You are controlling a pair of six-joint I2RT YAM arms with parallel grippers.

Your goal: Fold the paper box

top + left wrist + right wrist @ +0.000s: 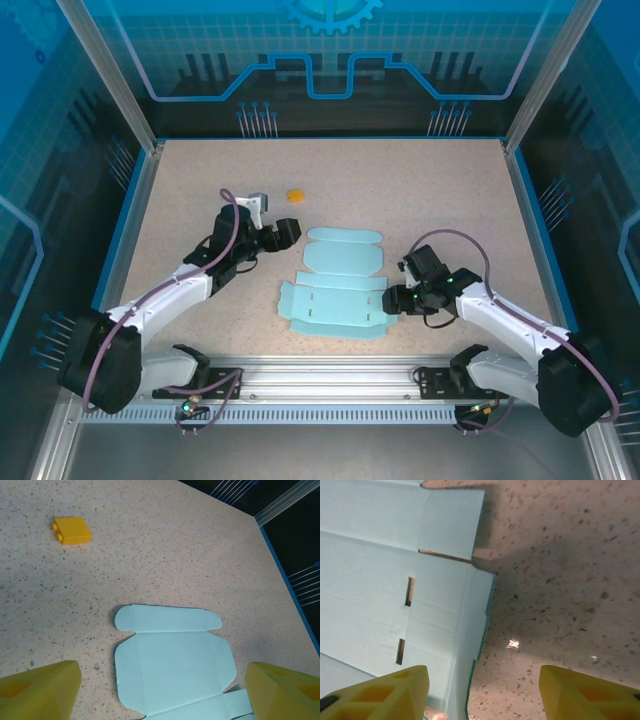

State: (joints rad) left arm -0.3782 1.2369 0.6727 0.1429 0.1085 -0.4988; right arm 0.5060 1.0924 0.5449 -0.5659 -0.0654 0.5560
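lying unfolded: paper box [338, 290] | orange block [295, 195] well apart behind it

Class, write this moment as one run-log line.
paper box: flat, unfolded | left claw: open, beside box | right claw: open, at box's right edge

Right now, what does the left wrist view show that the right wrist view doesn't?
Left wrist: a small yellow block on the table beyond the paper box and its rounded end flap, with the left fingers apart. Right wrist: two slots in the card and its side edge between the right fingers. Both: the light blue box, unfolded, on the speckled table.
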